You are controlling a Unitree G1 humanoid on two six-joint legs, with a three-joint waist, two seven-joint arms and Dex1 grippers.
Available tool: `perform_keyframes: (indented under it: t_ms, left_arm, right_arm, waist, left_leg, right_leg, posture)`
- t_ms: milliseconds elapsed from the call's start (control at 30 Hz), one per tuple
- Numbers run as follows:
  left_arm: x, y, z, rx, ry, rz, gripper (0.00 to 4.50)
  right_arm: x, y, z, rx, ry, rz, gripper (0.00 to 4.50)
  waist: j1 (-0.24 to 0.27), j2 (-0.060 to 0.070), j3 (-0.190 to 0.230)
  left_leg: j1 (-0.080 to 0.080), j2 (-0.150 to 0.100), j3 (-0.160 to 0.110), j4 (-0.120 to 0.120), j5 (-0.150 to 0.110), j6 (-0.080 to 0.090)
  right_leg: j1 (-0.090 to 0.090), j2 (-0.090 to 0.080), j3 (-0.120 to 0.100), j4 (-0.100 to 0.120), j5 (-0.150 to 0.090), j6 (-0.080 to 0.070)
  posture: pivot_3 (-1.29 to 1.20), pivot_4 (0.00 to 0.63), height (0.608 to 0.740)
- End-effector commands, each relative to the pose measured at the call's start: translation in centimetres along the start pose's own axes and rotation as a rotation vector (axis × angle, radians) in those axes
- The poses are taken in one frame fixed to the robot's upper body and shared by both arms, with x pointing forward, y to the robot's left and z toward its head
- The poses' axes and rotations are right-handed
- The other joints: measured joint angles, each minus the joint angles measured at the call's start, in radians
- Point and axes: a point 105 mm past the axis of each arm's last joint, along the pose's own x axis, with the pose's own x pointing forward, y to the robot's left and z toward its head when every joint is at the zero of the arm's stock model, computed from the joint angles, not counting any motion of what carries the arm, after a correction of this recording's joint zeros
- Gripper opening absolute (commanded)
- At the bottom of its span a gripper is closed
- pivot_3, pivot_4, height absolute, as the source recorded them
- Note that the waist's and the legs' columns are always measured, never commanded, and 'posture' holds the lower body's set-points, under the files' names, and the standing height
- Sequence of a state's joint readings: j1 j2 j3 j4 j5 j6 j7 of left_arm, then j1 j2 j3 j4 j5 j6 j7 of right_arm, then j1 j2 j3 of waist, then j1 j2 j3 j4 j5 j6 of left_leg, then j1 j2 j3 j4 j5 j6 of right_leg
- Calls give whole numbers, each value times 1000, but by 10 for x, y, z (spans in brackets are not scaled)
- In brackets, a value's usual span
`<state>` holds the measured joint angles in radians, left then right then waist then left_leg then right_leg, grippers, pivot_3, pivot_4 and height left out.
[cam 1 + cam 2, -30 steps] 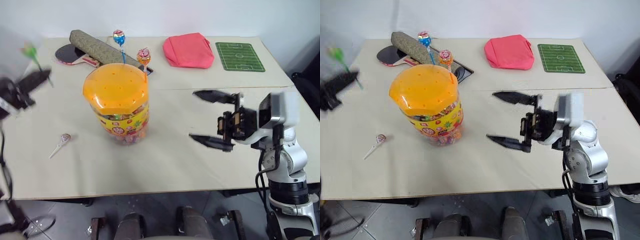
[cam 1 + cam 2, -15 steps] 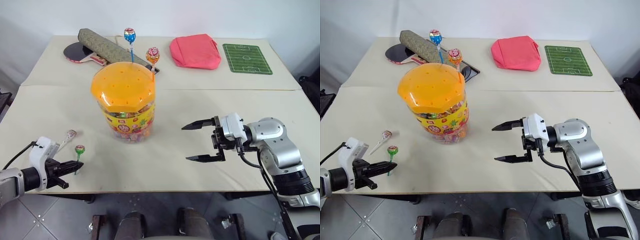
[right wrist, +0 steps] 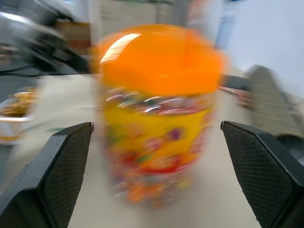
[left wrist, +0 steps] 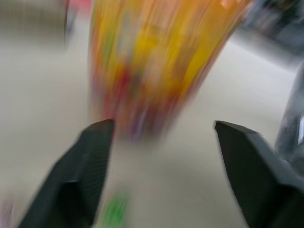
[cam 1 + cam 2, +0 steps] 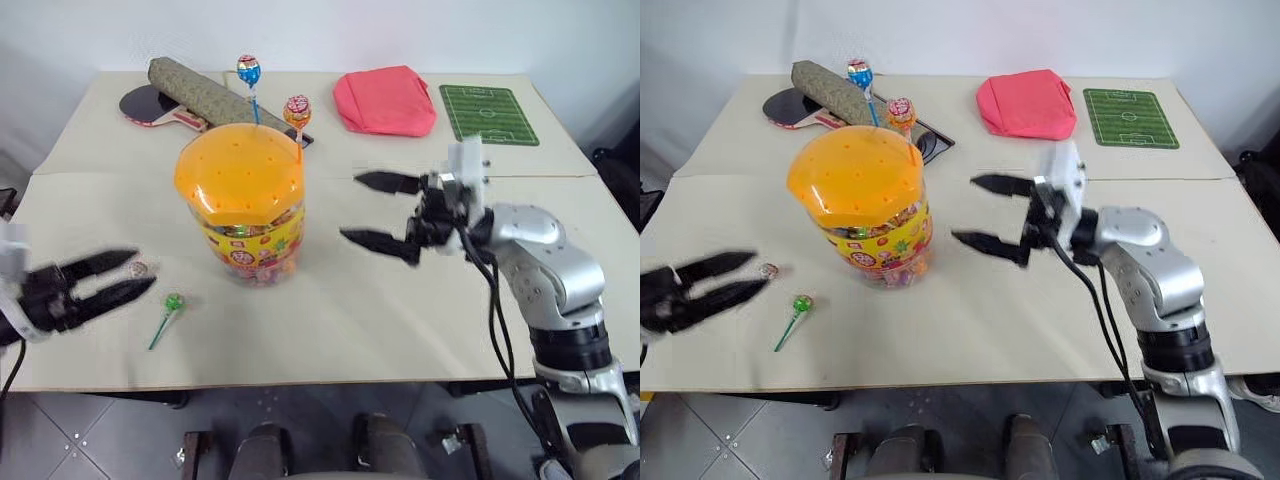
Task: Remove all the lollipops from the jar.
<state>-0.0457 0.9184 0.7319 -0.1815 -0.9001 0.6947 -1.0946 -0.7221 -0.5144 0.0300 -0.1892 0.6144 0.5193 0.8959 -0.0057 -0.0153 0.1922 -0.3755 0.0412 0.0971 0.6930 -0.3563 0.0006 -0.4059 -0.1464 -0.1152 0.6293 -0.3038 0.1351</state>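
The jar, clear with an orange holed lid, stands upright left of the table's middle. Two lollipops stand in the lid's far side, a blue one and an orange one. A pink-green lollipop on a green stick lies on the table in front of the jar to the left. Another lollipop lies partly behind my left gripper, which is open and empty near the table's left front edge. My right gripper hovers open just right of the jar, its fingers pointing at it.
At the back of the table lie a table tennis paddle, a rolled greenish mat, a red pouch and a small green football-pitch mat. A seam crosses the table behind the jar.
My left gripper opened and let go of the green-stick lollipop, which now lies on the table. My right gripper moved away from the front edge and closer to the jar, still open.
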Motion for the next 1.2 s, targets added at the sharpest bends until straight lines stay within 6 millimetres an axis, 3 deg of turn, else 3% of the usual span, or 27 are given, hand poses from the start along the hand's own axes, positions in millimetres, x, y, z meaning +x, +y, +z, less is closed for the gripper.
perform_keyframes:
  t_ms: [33,167,333,367,500,833,967,1000,1067,1133,1200]
  left_arm:
    - [-1,1,32,63,-148,-24,4476]
    - [-8,6,47,39,-277,-33,4476]
    - [-9,8,49,55,-317,-35,4476]
    - [-9,9,50,56,-333,-44,4499]
    - [-10,10,50,59,-353,-58,4500]
    - [-10,6,42,60,-334,-100,4500]
    - [-9,2,42,71,-326,-138,4500]
    - [-8,1,41,81,-314,-146,4500]
    - [-7,-4,41,137,-314,-170,4500]
    - [-3,-8,31,170,-221,-197,4500]
    - [-1,-12,19,199,-134,-228,4500]
  right_arm:
    - [20,-9,13,16,-36,-85,4500]
    - [49,-12,24,16,-78,-128,4500]
    - [60,-17,29,18,-107,-152,4500]
    - [60,-17,29,22,-109,-150,4316]
    - [61,-16,28,26,-116,-139,3348]
    - [59,-8,46,-10,-246,-78,32]
    - [29,-24,69,53,-416,-82,32]
    - [20,-34,67,58,-373,-118,32]
    - [2,-54,50,42,-183,-200,32]
    - [-36,-81,4,102,231,-347,32]
    - [-69,-92,-18,160,450,-448,32]
  waist:
    - [-1,0,0]
    - [-21,0,0]
    - [-29,-1,0]
    - [-30,-1,0]
    - [-31,-1,0]
    - [-32,-1,0]
    - [-28,-1,-1]
    - [-26,-1,-1]
    - [-24,-1,0]
    - [-21,-1,0]
    - [-22,-1,-1]
  left_leg:
    - [0,0,0,0,0,0]
    - [-1,-1,5,-1,0,0]
    - [-1,-1,9,-3,0,0]
    - [-1,-1,9,-3,0,0]
    - [-1,-1,9,-3,0,0]
    - [-1,-1,10,-3,0,0]
    - [-1,-1,9,-3,0,0]
    - [-1,-1,9,-3,0,0]
    - [-1,-2,9,-3,0,0]
    - [-1,-2,9,-2,0,1]
    - [-1,-2,10,-3,0,1]
  right_leg:
    - [0,0,0,1,0,0]
    - [-2,0,1,2,0,0]
    - [-4,0,-1,3,0,0]
    - [-4,0,-1,3,0,0]
    - [-4,0,0,2,0,0]
    - [-4,1,0,2,0,0]
    - [-4,1,0,2,0,0]
    - [-3,1,0,2,0,0]
    - [-3,1,0,2,0,1]
    - [-3,1,0,1,0,1]
    - [-3,0,0,0,0,1]
  posture:
    - [0,150,740]
    - [0,150,740]
    - [0,150,740]
    - [0,150,740]
    - [0,150,740]
    - [0,150,740]
    - [0,150,740]
    - [0,150,740]
    - [0,150,740]
    - [0,150,740]
    - [0,150,740]
